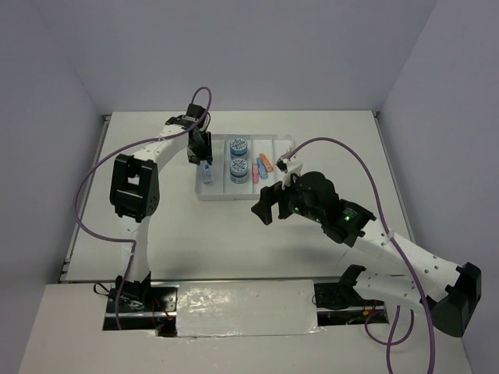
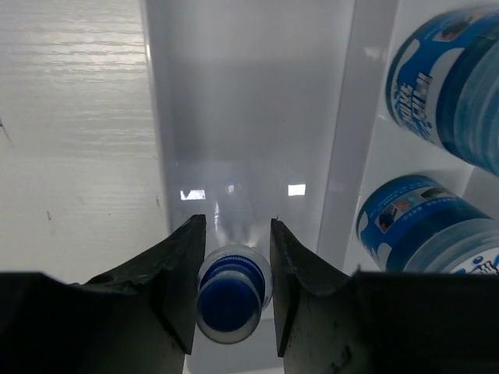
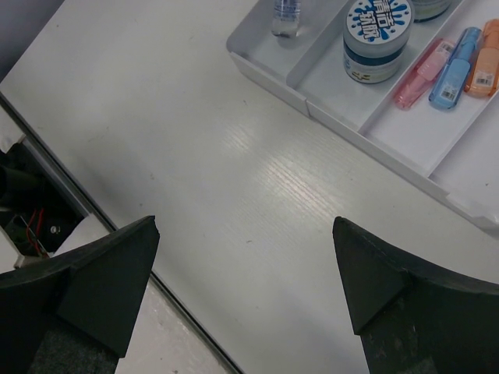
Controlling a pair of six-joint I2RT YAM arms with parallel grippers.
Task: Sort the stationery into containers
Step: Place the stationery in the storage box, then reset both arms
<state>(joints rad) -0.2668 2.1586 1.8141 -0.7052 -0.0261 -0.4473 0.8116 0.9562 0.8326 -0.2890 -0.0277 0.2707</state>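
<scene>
White wood-grain table (image 1: 234,241) enclosed by plain pale lavender-grey walls (image 1: 257,47).

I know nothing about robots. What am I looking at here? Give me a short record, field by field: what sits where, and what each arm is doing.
container: white tray, four long compartments
leftmost compartment: blue-capped bottle, upright
second compartment: two round jars
third compartment: pink stick, blue stick, orange stick, side by side
left gripper: over the leftmost compartment, fingers either side of the bottle's cap; grip unclear
right gripper: open, holding nothing, above the table beside the tray
</scene>
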